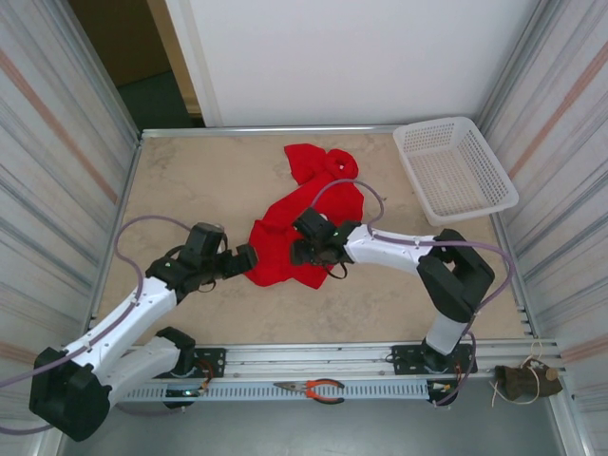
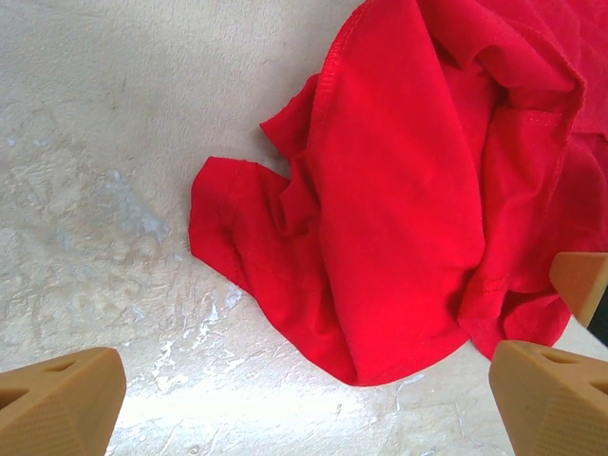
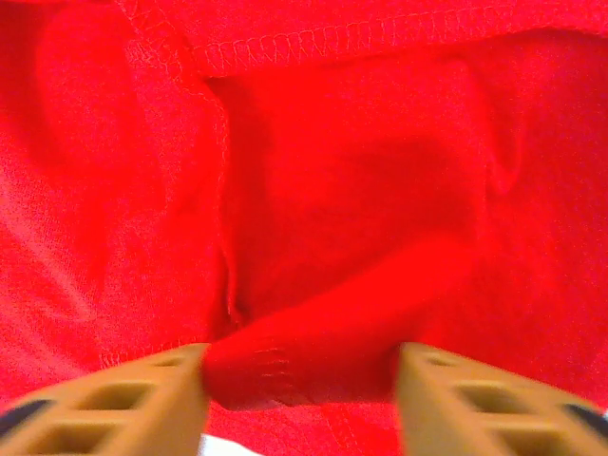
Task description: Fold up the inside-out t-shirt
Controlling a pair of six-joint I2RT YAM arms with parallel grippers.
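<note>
The inside-out t-shirt (image 1: 321, 169) is a crumpled bright red heap in the middle of the table, plain red on every face that shows. My right gripper (image 1: 304, 249) is pressed down into its near part. In the right wrist view a bunched fold of the t-shirt (image 3: 313, 347) fills the gap between the tan fingers (image 3: 123, 399), touching both. My left gripper (image 1: 249, 259) hovers at the heap's near-left edge. Its jaws stand wide apart over bare table, with the t-shirt's hem (image 2: 380, 285) just ahead of my left gripper (image 2: 304, 404).
A white plastic basket (image 1: 454, 171) sits at the back right corner of the beige table (image 1: 190, 180). Orange-handled pliers (image 1: 313, 389) lie on the rail between the arm bases. Metal walls close in both sides.
</note>
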